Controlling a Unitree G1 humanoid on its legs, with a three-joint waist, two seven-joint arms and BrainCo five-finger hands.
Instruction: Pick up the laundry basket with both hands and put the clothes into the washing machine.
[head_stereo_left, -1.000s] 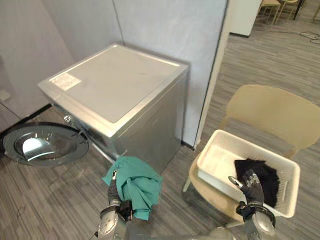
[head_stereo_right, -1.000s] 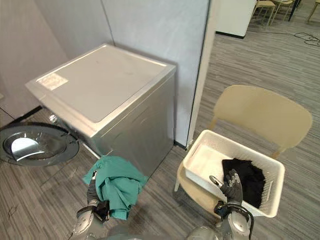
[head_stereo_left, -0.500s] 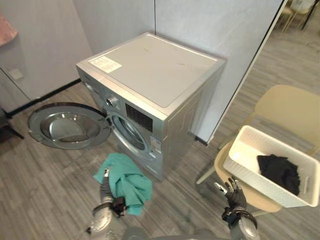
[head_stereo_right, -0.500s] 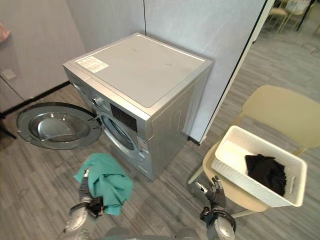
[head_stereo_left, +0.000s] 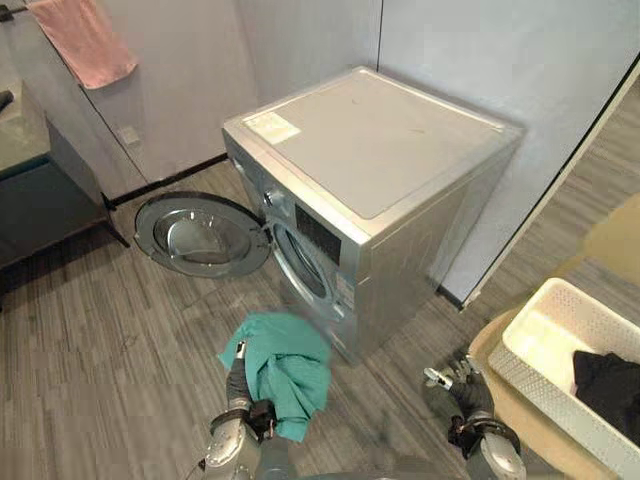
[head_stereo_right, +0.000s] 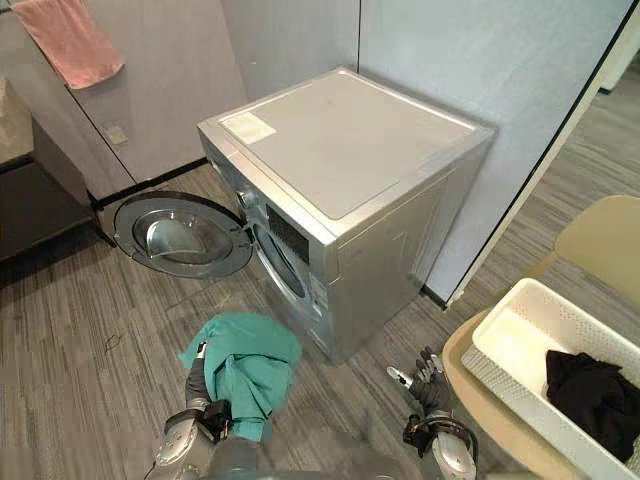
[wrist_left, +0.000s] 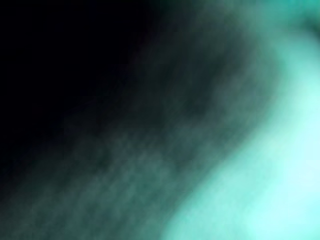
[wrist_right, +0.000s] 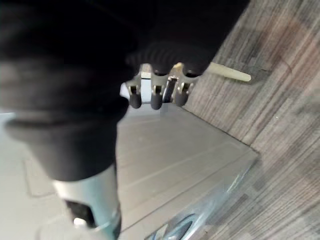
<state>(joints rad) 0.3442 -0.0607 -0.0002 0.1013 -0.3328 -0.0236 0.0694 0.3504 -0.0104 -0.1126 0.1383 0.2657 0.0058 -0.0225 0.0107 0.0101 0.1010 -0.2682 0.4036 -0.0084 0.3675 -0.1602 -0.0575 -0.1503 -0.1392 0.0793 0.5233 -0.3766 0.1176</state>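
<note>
**A:** What do the eyes see?
**B:** A green cloth (head_stereo_left: 290, 365) hangs over the left hand (head_stereo_left: 238, 388), near the washing machine (head_stereo_left: 390, 150) with its door (head_stereo_left: 200, 230) open. That hand grips it. The right hand (head_stereo_left: 468, 392) is loose and empty. The white basket (head_stereo_right: 520, 310) sits on a chair (head_stereo_left: 500, 372), with a black cloth (head_stereo_left: 610, 385) inside.
**A:** Left wrist?
**B:** Green cloth, very close.
**A:** Right wrist?
**B:** Empty fingers (wrist_right: 156, 97) near the washing machine.

Open door (head_stereo_left: 200, 232) juts left of the washing machine (head_stereo_left: 380, 150); its drum mouth (head_stereo_left: 303, 262) stands clear.
</note>
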